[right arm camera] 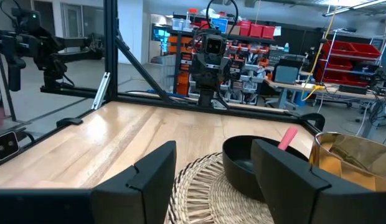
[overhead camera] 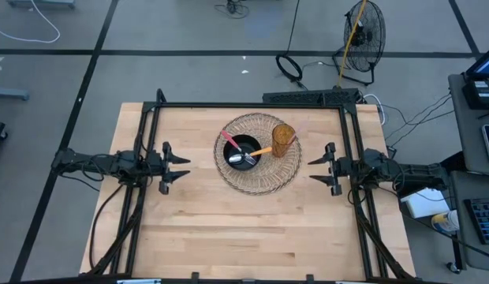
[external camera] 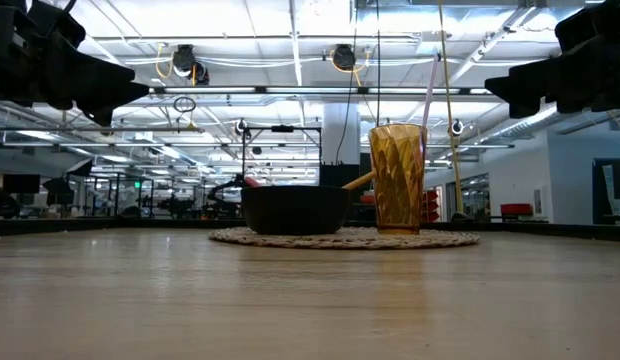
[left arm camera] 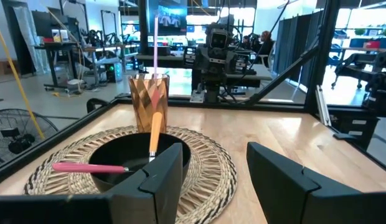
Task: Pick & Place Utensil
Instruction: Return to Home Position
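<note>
At the table's left side, the left gripper [overhead camera: 184, 168] hovers clear of the work, jaws apart and empty, consistent with a home pose. At centre, the brown mat [overhead camera: 229, 180] carries the black bowl [overhead camera: 253, 143], which contains the pink fork [overhead camera: 229, 140] and yellow spoon [overhead camera: 263, 150]. Just beside it, the brown cup [overhead camera: 284, 140] holds the pink straw [left arm camera: 155, 43]. Right of the mat, the right gripper [overhead camera: 313, 170] mirrors the left, jaws apart and empty.
</note>
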